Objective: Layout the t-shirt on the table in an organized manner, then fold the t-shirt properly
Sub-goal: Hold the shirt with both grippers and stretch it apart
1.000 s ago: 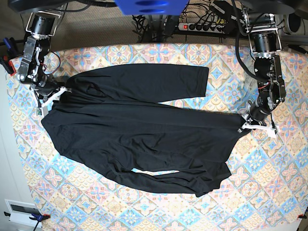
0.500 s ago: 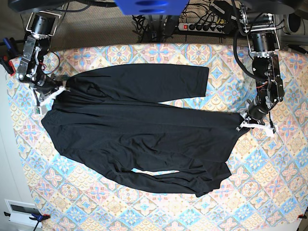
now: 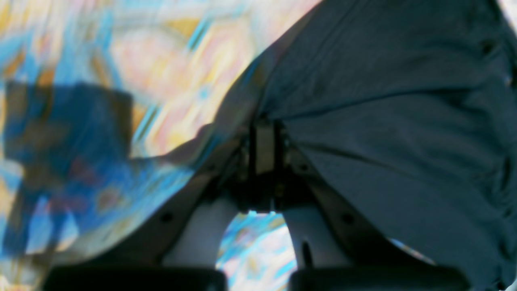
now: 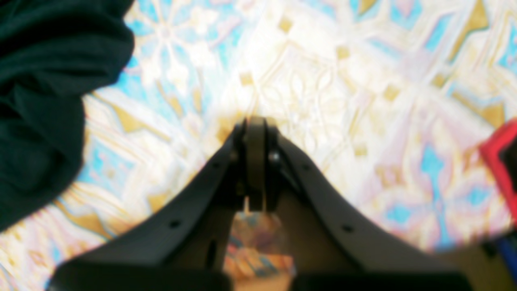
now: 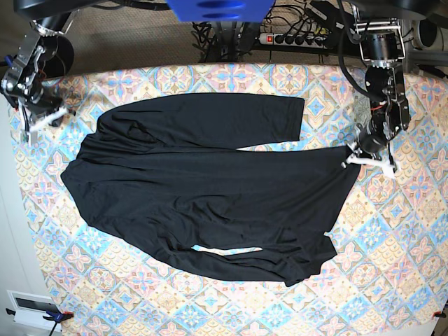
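Observation:
The black t-shirt [image 5: 210,182] lies spread across the patterned table [image 5: 392,266], one sleeve stretched along the far side and the other bunched along the near edge. My left gripper [image 5: 355,158] is at the shirt's right corner, shut on the fabric; in the left wrist view the cloth [image 3: 383,101] drapes from the closed left gripper [image 3: 264,135]. Off the shirt's far left corner, my right gripper [image 5: 45,119] is shut on nothing. In the right wrist view the right gripper [image 4: 254,123] hovers over bare tablecloth, with the t-shirt [image 4: 48,81] to its left.
A power strip [image 5: 297,38] and cables lie behind the table's far edge. A white device [image 5: 31,308] sits off the near left corner. A red object [image 4: 501,161] shows at the right edge of the right wrist view.
My right gripper shut and moved up and left, away from the shirt's left corner. My left gripper shifted toward the far side, drawing the shirt's right corner with it.

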You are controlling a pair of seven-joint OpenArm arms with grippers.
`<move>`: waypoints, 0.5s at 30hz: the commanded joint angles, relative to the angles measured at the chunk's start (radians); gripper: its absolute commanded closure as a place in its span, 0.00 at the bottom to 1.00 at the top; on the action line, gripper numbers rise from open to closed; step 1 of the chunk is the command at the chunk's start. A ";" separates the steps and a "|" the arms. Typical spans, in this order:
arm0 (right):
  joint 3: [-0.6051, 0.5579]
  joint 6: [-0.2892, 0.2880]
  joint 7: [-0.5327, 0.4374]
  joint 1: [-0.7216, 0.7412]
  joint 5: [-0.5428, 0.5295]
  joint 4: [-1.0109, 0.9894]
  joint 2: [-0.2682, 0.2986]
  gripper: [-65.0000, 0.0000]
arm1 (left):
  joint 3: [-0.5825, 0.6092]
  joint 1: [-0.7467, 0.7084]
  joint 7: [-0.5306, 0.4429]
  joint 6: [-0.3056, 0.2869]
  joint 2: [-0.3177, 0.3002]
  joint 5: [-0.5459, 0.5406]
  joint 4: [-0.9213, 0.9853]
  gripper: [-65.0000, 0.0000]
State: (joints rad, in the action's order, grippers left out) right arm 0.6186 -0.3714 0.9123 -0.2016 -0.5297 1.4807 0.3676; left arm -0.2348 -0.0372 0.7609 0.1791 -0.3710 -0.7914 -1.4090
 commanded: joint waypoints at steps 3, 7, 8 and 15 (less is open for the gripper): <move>0.001 -0.007 -0.023 0.011 -0.013 0.025 0.023 1.00 | -0.008 -0.008 -0.016 -0.003 -0.052 -0.004 -0.019 1.00; -0.093 -0.007 -0.023 0.049 -0.008 0.022 0.023 0.92 | -0.054 -0.020 -0.016 -0.003 -0.084 -0.001 -0.011 1.00; -0.127 -0.007 -0.023 0.075 -0.008 0.024 0.023 0.89 | -0.074 -0.020 -0.016 -0.003 -0.084 0.000 -0.011 1.00; -0.303 -0.005 -0.023 0.190 0.043 0.021 0.024 0.65 | -0.125 -0.014 -0.014 -0.003 -0.093 0.002 -0.011 1.00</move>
State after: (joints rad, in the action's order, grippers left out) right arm 0.3080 -0.3817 0.8776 -0.0032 -0.4923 1.4975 0.3748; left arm -0.3527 -0.0605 0.7601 0.1806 -0.4458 -0.7879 -1.4055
